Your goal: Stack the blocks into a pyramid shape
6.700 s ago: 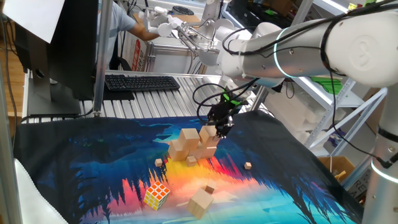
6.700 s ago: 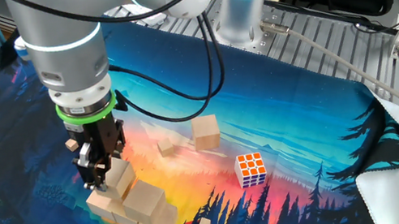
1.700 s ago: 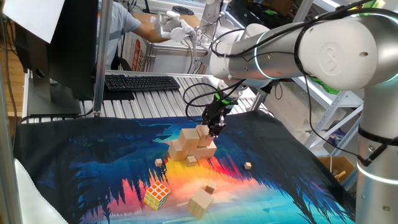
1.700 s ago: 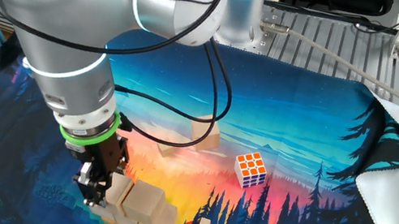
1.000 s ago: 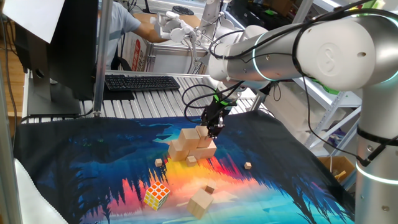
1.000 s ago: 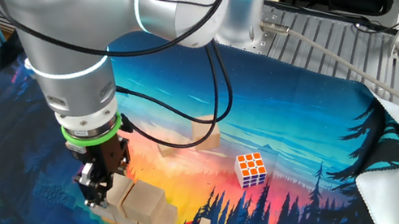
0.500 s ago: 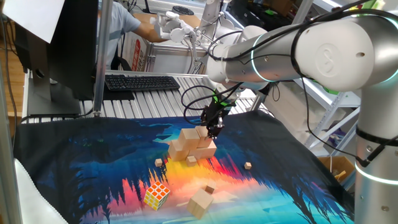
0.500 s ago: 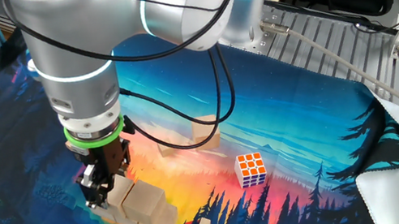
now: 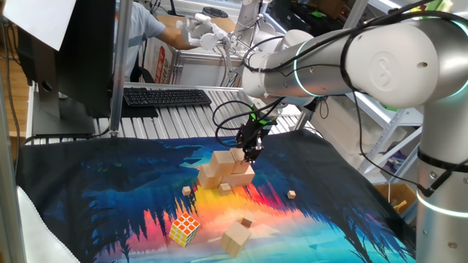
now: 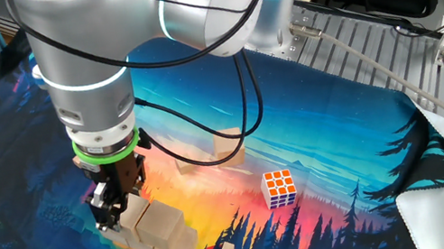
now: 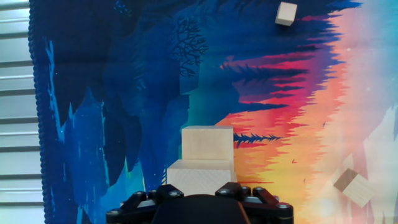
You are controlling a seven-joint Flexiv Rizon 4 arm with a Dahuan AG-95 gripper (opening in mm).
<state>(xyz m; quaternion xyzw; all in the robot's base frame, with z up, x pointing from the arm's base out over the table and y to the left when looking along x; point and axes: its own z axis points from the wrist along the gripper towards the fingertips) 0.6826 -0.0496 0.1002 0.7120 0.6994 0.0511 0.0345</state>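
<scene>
Pale wooden blocks [image 9: 219, 175] form a small pile in the middle of the mat, with a row at the bottom and two on top. My gripper [image 9: 250, 151] stands over the pile's right end, shut on the upper right block [image 9: 238, 155], which rests beside the other upper block [image 9: 223, 159]. In the other fixed view the gripper [image 10: 113, 213] hides the far end of the pile [image 10: 166, 232]. The hand view shows the held block [image 11: 200, 174] close below the hand and a block [image 11: 207, 142] beyond it. One loose block [image 9: 236, 237] lies near the mat's front.
A multicoloured puzzle cube [image 9: 183, 229] lies left of the loose block. Tiny wooden cubes [image 9: 292, 194] are scattered around the pile, one of them [image 11: 286, 13] far out in the hand view. A keyboard [image 9: 167, 96] and a monitor stand behind the mat.
The gripper and the block in it have barely shifted over the last second; the arm above has eased slightly. The pile stands as before.
</scene>
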